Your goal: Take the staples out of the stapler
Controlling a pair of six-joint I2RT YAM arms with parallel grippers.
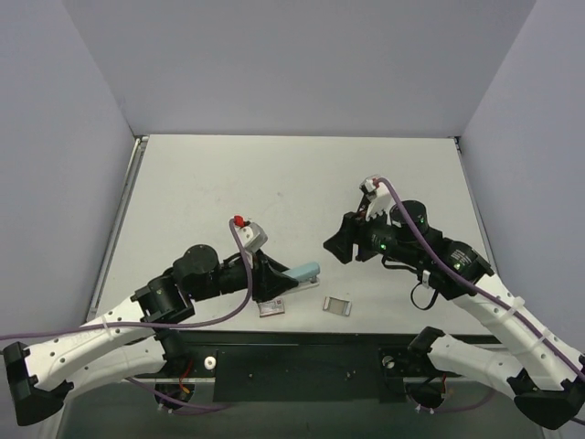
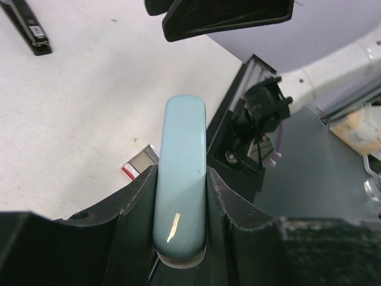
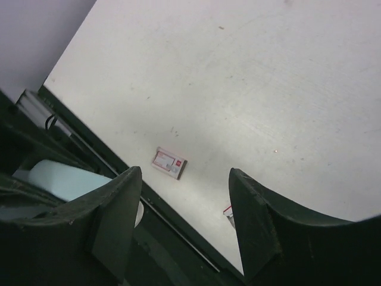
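Observation:
My left gripper (image 1: 277, 280) is shut on a light blue stapler (image 1: 303, 273) and holds it near the table's front edge, its free end pointing right. In the left wrist view the stapler (image 2: 180, 137) sits lengthwise between the two fingers of my left gripper (image 2: 181, 173), its top closed. My right gripper (image 1: 340, 241) is open and empty, above the table behind and to the right of the stapler. In the right wrist view my right gripper (image 3: 184, 171) frames a small box on the table, and the stapler (image 3: 62, 179) shows pale at the left. No staples show in any view.
A small red-and-white box (image 1: 271, 308) lies by the front edge; it also shows in the right wrist view (image 3: 169, 162). A second grey piece with a red edge (image 1: 337, 305) lies to its right and shows in the left wrist view (image 2: 140, 165). The black front rail (image 1: 302, 340) runs below them.

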